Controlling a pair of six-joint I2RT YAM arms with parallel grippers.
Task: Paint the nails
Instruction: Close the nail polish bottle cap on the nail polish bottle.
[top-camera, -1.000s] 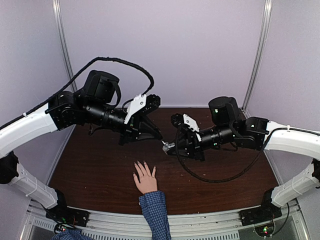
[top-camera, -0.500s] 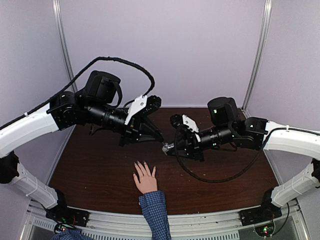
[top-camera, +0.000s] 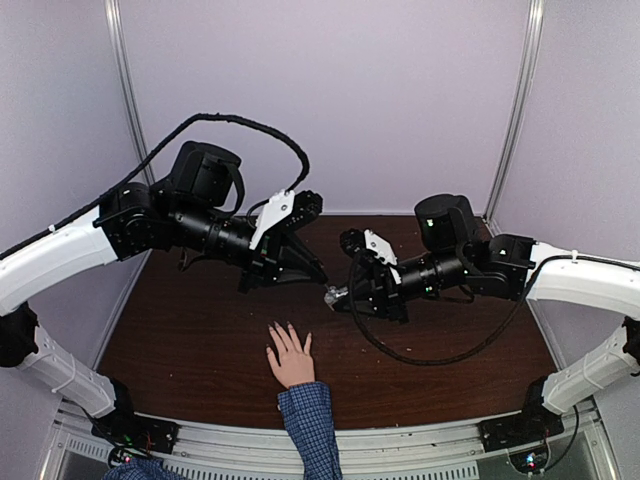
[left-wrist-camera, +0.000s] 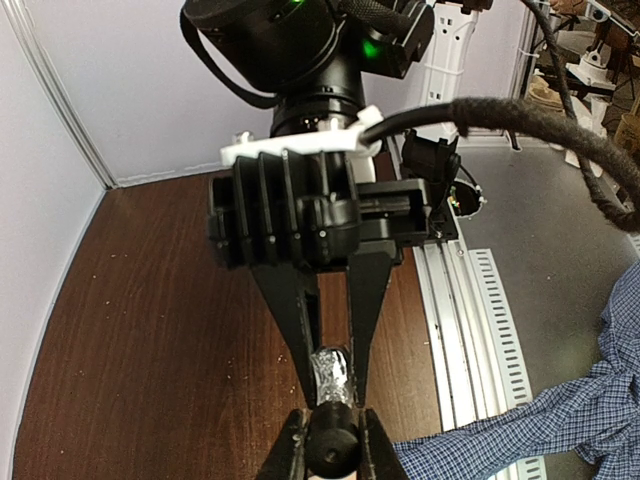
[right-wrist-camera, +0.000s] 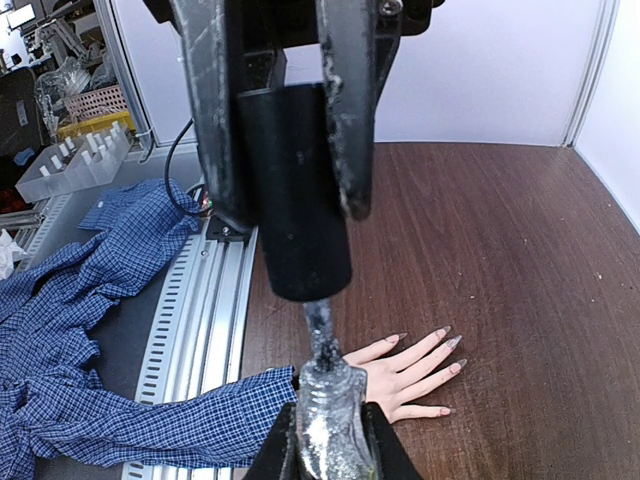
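Left gripper (right-wrist-camera: 297, 205): clenched on the black cap (right-wrist-camera: 300, 255) of the polish bottle, seen from the right wrist as coming down from 12 o'clock. Thin brush stem (right-wrist-camera: 320, 325) runs from the cap's underside into the bottle neck, so the cap is off its seat but the brush is not clear of the glass.

Right gripper (left-wrist-camera: 332, 388): clamped on the glittery bottle (left-wrist-camera: 331, 372), holding it up off the table (right-wrist-camera: 520, 250). Both tools meet over mid-table in the overhead view.

Hand (top-camera: 291, 362): palm down on the wood, fingers spread and pointing toward 12 o'clock, blue checked cuff (top-camera: 310, 410) trailing to 6 o'clock. It lies at roughly 7 o'clock from the bottle, near but apart, with nothing touching it.

Nails (right-wrist-camera: 455, 342): long, with a dull pinkish tone in the right wrist view. Too small to tell whether that is polish or bare nail.

Progress, as a judgement:
- Bottle is gripped and the cap is gripped and parted. The opening step looks done, or the brush is being dipped.
- No brush is on any nail now.
- What's left is to draw the brush fully out, carry it toward 7 o'clock down to the fingertips, stroke each nail, then recap.
- The bulk of the task appears to lie ahead, unless the nail colour is already a coat.
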